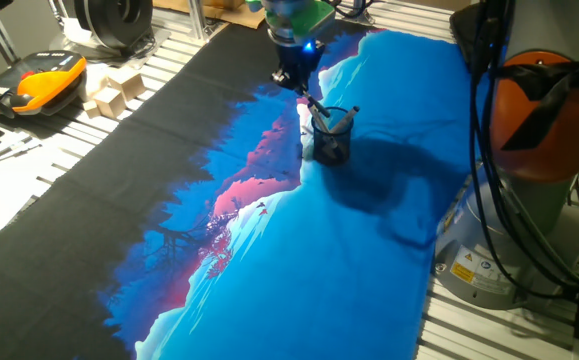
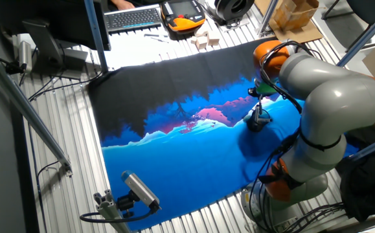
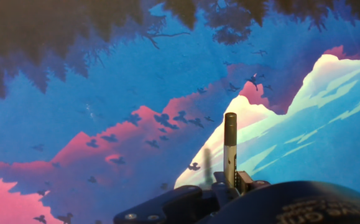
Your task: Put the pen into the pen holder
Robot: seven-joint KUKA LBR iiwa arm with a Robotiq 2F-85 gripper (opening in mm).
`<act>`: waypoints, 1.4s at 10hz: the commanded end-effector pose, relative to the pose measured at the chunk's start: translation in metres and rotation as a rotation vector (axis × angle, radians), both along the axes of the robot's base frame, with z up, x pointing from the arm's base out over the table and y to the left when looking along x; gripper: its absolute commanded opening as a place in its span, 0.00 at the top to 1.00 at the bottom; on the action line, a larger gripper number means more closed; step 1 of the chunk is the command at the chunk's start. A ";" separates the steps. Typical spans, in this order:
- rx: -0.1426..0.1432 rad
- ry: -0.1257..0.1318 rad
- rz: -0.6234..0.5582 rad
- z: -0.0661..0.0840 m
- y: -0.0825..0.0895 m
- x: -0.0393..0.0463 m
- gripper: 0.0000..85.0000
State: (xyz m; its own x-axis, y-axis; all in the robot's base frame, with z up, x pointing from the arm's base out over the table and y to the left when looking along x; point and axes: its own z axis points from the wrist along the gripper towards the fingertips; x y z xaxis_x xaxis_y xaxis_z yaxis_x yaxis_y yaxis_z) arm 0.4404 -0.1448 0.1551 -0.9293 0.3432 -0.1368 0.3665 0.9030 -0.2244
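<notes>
The pen holder [image 1: 331, 137] is a small dark mesh cup that stands upright on the blue part of the printed cloth [image 1: 369, 260]. It also shows in the other fixed view [image 2: 258, 121]. My gripper [image 1: 297, 78] hangs just above and behind the cup, shut on the pen [image 1: 317, 106]. The thin dark pen slants down from the fingers to the cup's rim. I cannot tell whether its tip is inside. In the hand view the pen [image 3: 230, 149] sticks out from between the fingers over the cloth, and the cup is out of view.
Wooden blocks [image 1: 114, 92] and an orange-black handheld device [image 1: 34, 85] lie beyond the cloth's far left edge. A keyboard [image 2: 134, 17] lies at the back. The arm's orange-and-grey base [image 1: 544, 110] and its cables stand at the right.
</notes>
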 end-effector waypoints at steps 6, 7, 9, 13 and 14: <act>0.010 0.019 -0.061 0.012 0.001 -0.0127 1.00; 0.000 0.015 -0.067 0.017 0.002 -0.0188 1.00; -0.007 0.006 -0.090 0.019 0.008 -0.0247 1.00; -0.107 -0.066 -0.162 0.017 0.002 -0.0298 1.00; -0.104 -0.066 -0.162 0.017 0.003 -0.0307 1.00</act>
State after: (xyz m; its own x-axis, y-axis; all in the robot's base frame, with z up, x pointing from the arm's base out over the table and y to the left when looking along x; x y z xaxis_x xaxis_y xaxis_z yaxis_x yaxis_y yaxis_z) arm 0.4096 -0.1420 0.1723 -0.8510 0.4682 -0.2377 0.5218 0.8048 -0.2830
